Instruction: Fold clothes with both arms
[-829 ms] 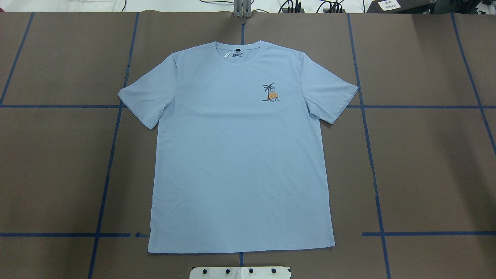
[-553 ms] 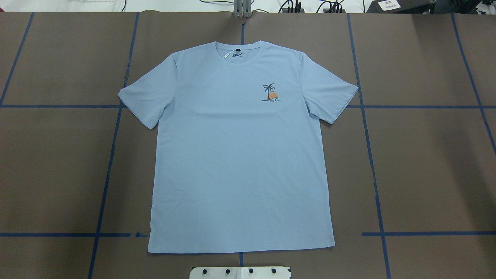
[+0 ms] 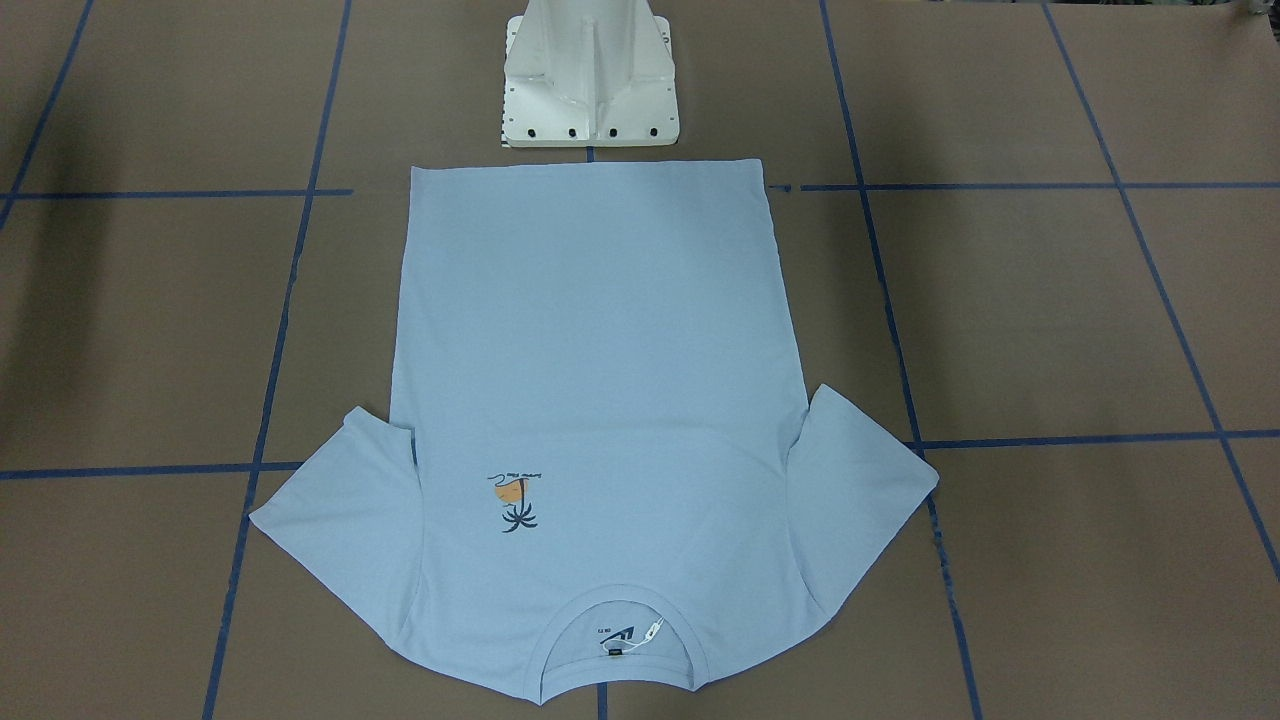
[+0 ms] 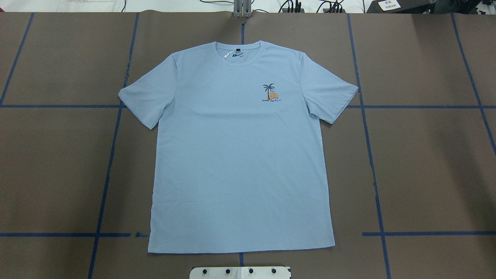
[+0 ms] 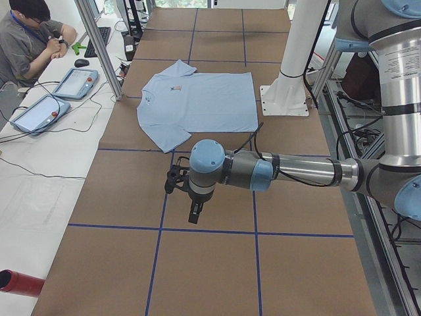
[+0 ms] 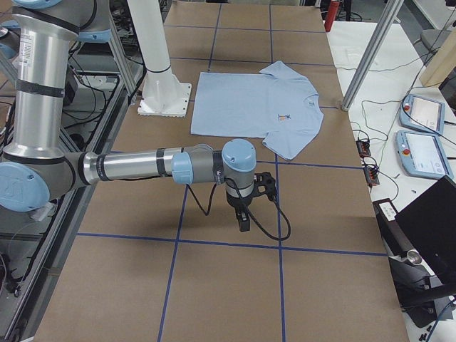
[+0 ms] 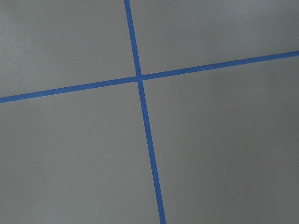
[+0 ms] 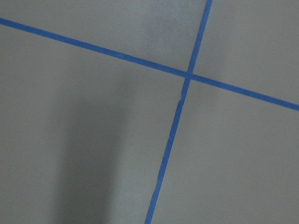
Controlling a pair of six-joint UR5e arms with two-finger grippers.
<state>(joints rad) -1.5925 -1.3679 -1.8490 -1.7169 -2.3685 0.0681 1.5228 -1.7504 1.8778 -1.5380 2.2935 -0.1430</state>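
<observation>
The light blue T-shirt (image 4: 240,155) lies flat and spread on the brown table, neck at the far side, palm-tree print (image 4: 270,93) facing up. It also shows in the front-facing view (image 3: 590,330) and in both side views (image 5: 197,99) (image 6: 249,103). The left arm (image 5: 263,172) holds its gripper (image 5: 194,214) above bare table, well off the shirt's sleeve. The right arm (image 6: 142,165) holds its gripper (image 6: 244,222) likewise on the other side. Both grippers show only in the side views, so I cannot tell if they are open or shut. Both wrist views show only brown table and blue tape.
The white pedestal base (image 3: 590,80) stands just behind the shirt's hem. Blue tape lines (image 4: 372,155) grid the table. An operator (image 5: 29,39) sits at a side desk with teach pendants (image 5: 75,82).
</observation>
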